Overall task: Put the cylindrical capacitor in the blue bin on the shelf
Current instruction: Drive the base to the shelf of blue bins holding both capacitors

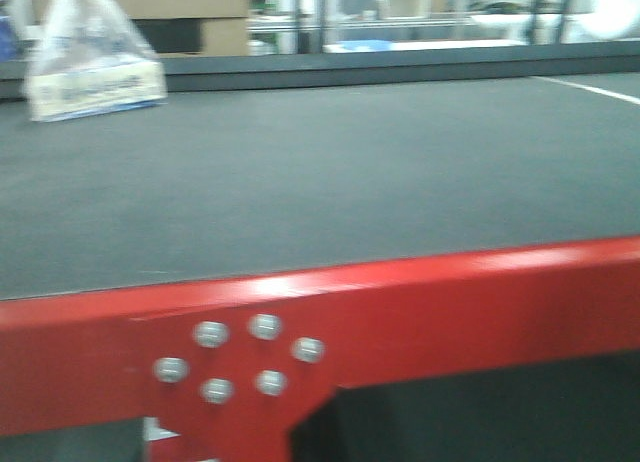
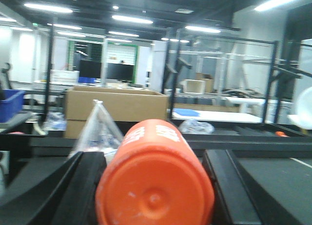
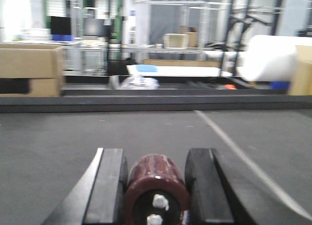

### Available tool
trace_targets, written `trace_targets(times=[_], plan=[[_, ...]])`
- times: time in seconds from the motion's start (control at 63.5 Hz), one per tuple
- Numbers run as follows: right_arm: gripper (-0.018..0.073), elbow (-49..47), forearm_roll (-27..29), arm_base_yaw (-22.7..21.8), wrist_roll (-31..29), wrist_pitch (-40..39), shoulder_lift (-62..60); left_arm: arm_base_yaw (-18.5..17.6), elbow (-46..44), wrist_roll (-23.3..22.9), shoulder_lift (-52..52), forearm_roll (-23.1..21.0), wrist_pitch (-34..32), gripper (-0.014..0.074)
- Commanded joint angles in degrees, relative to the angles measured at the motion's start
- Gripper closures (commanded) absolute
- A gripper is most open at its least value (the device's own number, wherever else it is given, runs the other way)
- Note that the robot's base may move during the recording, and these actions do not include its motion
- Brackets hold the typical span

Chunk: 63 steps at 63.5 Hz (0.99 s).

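Two cylinders clamped: right jaws closed on maroon cylindrical capacitor (image 3: 155, 185), low over grey tabletop (image 3: 73, 132); left jaws closed on orange plastic cylinder (image 2: 156, 181). Metal shelving visible in background. Risk: smooth round body slipping free in transit.

Tabletop (image 1: 330, 182): open mat, centre and right | Obstacle: plastic bag (image 1: 92, 57) standing far left | Far edge: raised dark ledge (image 1: 400, 67), cardboard boxes (image 2: 117, 105) behind
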Motion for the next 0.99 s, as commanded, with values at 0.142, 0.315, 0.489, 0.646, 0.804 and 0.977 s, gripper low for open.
trace_targets(times=[0.142,0.315,0.489,0.646,0.804,0.977], plan=[[0.0727,0.0,-0.5,0.0,-0.3,-1.3,-0.2,-0.2,0.0,-0.1,-0.3,-0.3,-1.5,0.0708],[0.0727,0.0,-0.5,0.0,-0.3,-1.3,-0.2,-0.2,0.0,-0.1,-0.3,-0.3,-1.5,0.0708],[0.0727,0.0,-0.5,0.0,-0.3,-1.3,-0.2,-0.2,0.0,-0.1,-0.3,-0.3,-1.5,0.0708],[0.0727,0.0,-0.5,0.0,-0.3,-1.3,-0.2,-0.2,0.0,-0.1,-0.8,-0.3,-1.5,0.0708],[0.0727,0.0,-0.5,0.0,-0.3,-1.3,-0.2,-0.2,0.0,-0.1,-1.0,-0.3,-1.5,0.0708],[0.0727,0.0,-0.5,0.0,-0.3,-1.3,-0.2,-0.2,0.0,-0.1,-1.0,-0.3,-1.5,0.0708]])
